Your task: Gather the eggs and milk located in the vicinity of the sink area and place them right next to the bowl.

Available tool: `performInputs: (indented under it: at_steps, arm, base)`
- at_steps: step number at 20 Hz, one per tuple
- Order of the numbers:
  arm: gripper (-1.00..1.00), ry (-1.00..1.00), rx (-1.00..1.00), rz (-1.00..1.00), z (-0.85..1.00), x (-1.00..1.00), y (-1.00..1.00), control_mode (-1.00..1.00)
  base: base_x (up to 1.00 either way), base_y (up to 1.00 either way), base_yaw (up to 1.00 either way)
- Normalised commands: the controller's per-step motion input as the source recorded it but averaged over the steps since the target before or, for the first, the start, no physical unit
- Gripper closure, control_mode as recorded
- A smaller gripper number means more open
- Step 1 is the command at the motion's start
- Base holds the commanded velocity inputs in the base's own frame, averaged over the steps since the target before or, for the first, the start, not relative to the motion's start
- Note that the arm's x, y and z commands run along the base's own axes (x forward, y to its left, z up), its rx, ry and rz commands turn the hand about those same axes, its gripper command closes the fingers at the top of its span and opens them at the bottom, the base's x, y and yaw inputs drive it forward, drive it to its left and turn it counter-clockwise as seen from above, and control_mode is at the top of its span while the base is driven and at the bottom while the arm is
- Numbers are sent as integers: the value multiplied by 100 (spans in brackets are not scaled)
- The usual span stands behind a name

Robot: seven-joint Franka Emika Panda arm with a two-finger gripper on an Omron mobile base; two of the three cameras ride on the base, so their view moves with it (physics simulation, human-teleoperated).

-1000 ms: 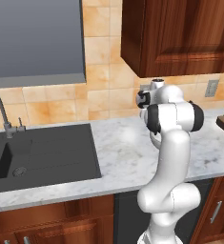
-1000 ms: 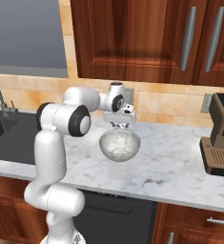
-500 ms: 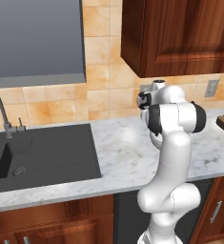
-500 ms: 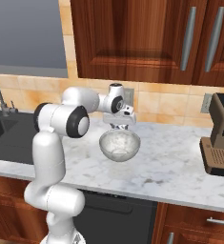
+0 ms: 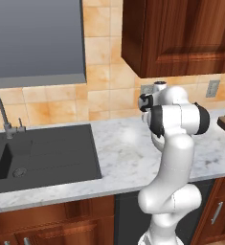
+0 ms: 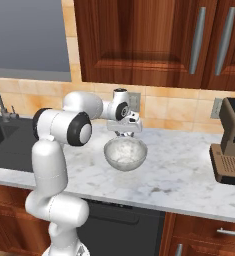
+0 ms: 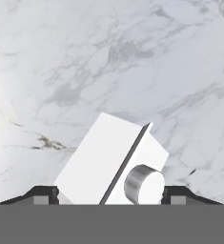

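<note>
A white milk carton (image 7: pixel 111 162) with a grey round cap sits between my gripper's (image 7: pixel 111 193) two dark fingertips (image 7: pixel 45 193), which press its sides, above marble counter. In the right base view my gripper (image 6: pixel 124 132) hangs just behind the far rim of the silvery speckled bowl (image 6: pixel 125 154) on the counter. The dark sink (image 5: pixel 47 153) with its curved faucet (image 5: pixel 1 112) lies at the left. The eggs are out of view.
A dark coffee machine (image 6: pixel 231 142) stands at the counter's right end. Wooden wall cabinets (image 6: pixel 154 40) hang above the bowl. My own white arm (image 5: pixel 174 143) covers the bowl in the left base view.
The hand has sunk a little lower behind the bowl, with the milk carton staying between its fingers. Nothing else has moved.
</note>
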Motion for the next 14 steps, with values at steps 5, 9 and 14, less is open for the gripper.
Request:
performInputs:
  at_steps: [5,9,14]
  arm:
    - [-100,0,0,0,0,0,0,-100]
    - [-100,0,0,0,0,0,0,-100]
    - [-100,0,0,0,0,0,0,-100]
  base:
    - [0,0,0]
    - [0,0,0]
    - [0,0,0]
